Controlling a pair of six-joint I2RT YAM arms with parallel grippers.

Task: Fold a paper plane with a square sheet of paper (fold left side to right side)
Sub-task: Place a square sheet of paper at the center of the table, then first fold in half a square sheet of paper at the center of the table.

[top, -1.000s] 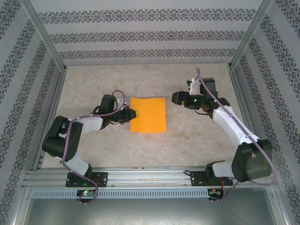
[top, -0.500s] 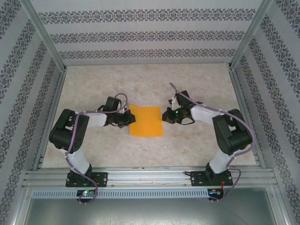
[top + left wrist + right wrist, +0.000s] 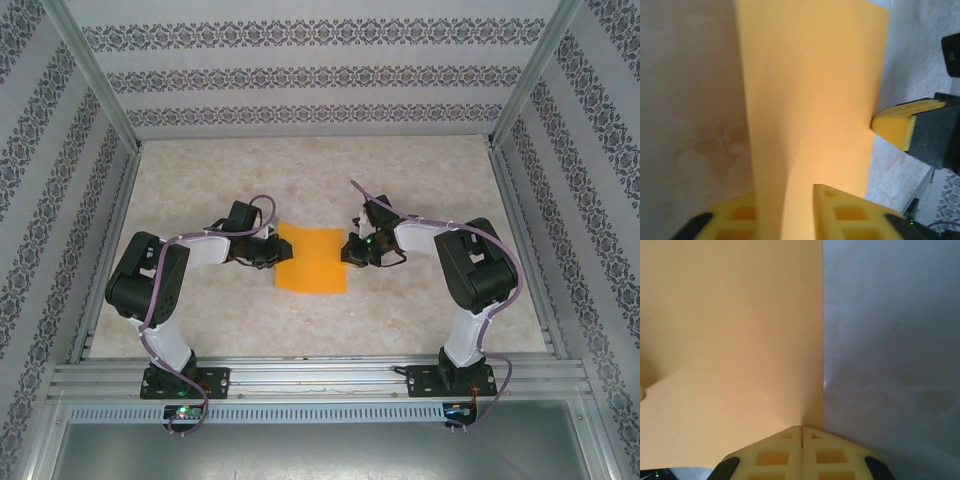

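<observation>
Lying on table: orange square sheet of paper, stretched between both jaw sets. Held down near its right edge by right gripper, pads pressed together. Curled up at left edge, passing between slightly parted pads of left gripper.
</observation>
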